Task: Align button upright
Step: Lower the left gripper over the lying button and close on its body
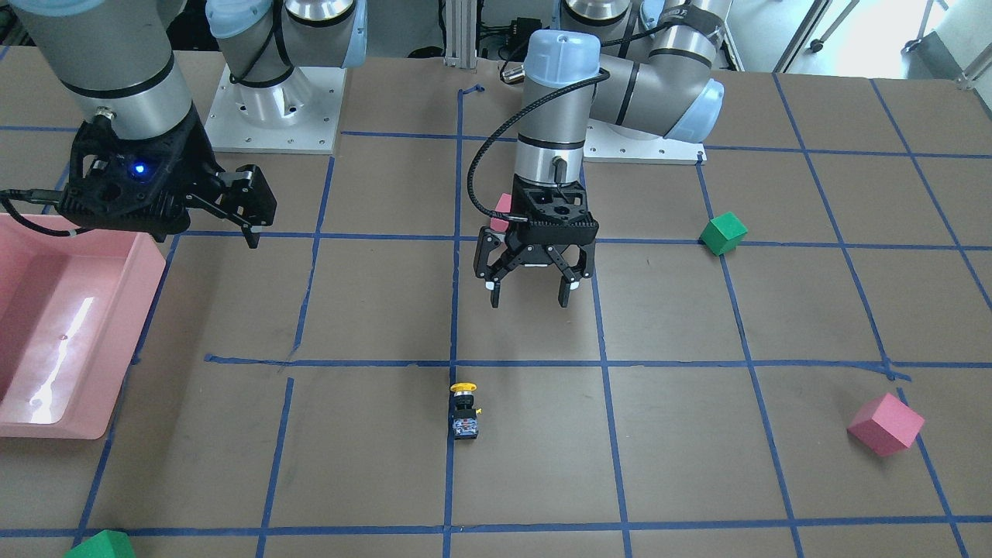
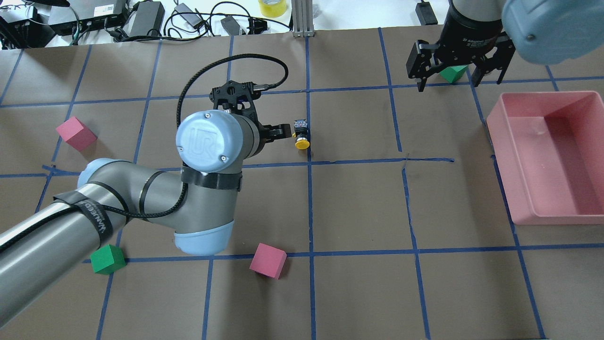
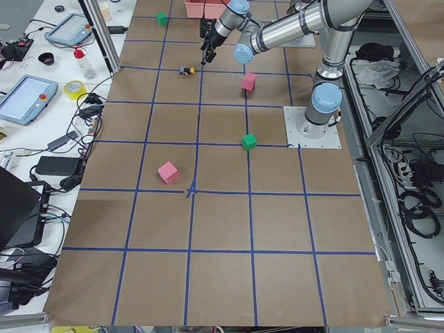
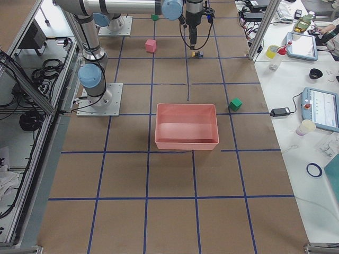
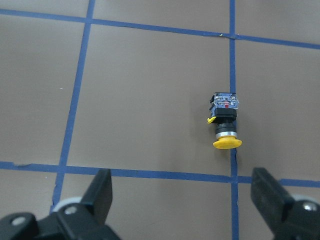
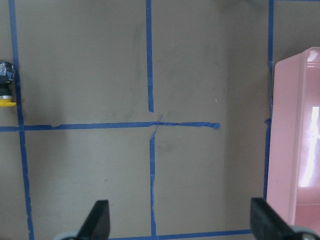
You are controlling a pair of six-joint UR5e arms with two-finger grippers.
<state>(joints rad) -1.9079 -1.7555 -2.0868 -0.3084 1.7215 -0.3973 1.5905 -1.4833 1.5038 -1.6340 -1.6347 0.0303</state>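
Observation:
The button point(image 1: 464, 407) lies on its side on the brown table, on a blue tape line, its yellow cap towards the robot and its blocky base away. It also shows in the overhead view point(image 2: 301, 134), the left wrist view point(image 5: 225, 122) and at the left edge of the right wrist view point(image 6: 6, 85). My left gripper point(image 1: 531, 291) is open and empty, above the table on the robot's side of the button, apart from it. My right gripper point(image 2: 448, 78) is open and empty, far off near the pink bin.
A pink bin point(image 2: 493, 132) stands on the robot's right. Pink cubes point(image 2: 76, 133) point(image 2: 268, 260) and green cubes point(image 2: 108, 259) point(image 2: 453, 73) lie scattered on the table. Blue tape lines grid the surface.

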